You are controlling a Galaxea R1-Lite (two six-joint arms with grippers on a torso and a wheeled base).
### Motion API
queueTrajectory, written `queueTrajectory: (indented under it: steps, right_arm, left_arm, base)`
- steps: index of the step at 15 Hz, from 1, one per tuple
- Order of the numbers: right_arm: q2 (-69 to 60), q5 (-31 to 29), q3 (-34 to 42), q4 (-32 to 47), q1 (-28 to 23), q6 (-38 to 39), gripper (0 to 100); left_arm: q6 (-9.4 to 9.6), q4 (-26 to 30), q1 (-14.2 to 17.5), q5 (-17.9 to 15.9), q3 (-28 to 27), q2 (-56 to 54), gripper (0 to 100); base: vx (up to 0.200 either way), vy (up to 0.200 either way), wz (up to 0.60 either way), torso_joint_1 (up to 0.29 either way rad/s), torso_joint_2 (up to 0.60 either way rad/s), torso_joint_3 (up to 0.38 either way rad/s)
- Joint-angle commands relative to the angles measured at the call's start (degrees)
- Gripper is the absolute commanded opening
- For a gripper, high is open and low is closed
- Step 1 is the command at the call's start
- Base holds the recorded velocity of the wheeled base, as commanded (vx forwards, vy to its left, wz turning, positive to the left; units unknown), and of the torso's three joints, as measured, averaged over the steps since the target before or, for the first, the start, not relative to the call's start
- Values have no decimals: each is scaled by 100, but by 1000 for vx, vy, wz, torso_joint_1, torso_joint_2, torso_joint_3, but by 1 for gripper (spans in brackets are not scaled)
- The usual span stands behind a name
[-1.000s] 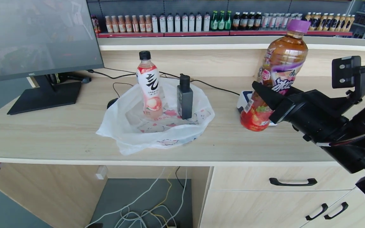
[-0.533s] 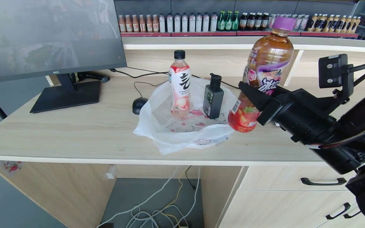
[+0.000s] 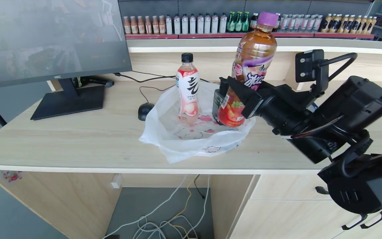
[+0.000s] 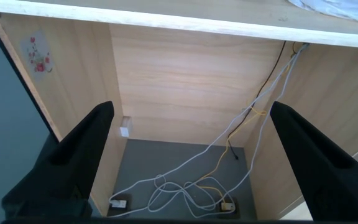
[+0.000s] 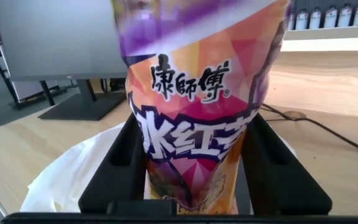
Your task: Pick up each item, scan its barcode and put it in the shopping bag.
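My right gripper is shut on a large tea bottle with a purple cap, holding it upright over the right edge of the white shopping bag. The right wrist view has that tea bottle close up between the black fingers. Inside the bag stand a pink-and-white drink bottle and a dark pump bottle, the latter partly hidden behind the held bottle. My left gripper is open in front of the counter edge, holding nothing.
A monitor on a stand fills the counter's left rear, with a black mouse and cables beside the bag. Shelves of bottles run along the back. Cables hang under the counter; drawers sit lower right.
The head camera turned left between the earliest frame and the middle one. My right arm has carried the tea bottle leftward from beside the bag to over its right edge.
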Motion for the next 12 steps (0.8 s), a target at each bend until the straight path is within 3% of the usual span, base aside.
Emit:
queueTrajectory:
  steps: [1, 12]
  right_arm:
    - [408, -10, -253, -2, 13, -7, 0]
    - [1146, -106, -833, -142, 136, 55, 0]
  left_arm:
    - [-6, 0, -4, 0, 0, -2, 100]
    - [-6, 0, -4, 0, 0, -2, 100]
  base:
    - [0, 0, 0, 0, 0, 0]
    - [0, 0, 0, 0, 0, 0]
